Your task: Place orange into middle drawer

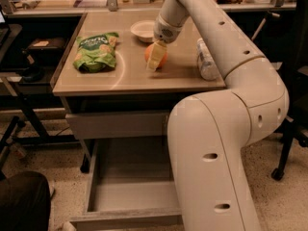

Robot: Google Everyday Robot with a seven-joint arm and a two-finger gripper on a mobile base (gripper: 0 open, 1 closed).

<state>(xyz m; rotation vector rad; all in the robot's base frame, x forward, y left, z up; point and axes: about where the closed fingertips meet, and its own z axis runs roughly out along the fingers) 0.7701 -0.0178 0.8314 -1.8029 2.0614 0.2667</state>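
Note:
The orange (162, 59) sits on the wooden table (120, 81), just in front of a white bowl (143, 30). My gripper (155, 57) comes down from the arm at the top and is right at the orange, covering its middle, so the fruit shows on both sides of it. The orange looks to be resting on the tabletop. The middle drawer (126, 198) is pulled out below the table, near the floor, with its flat grey inside showing; my arm hides its right part.
A green chip bag (96, 51) lies at the table's left. A clear plastic bottle (207, 59) lies at the right. A closed grey drawer front (115, 124) sits under the tabletop. An office chair (293, 95) stands at the right, a dark object (21, 201) at bottom left.

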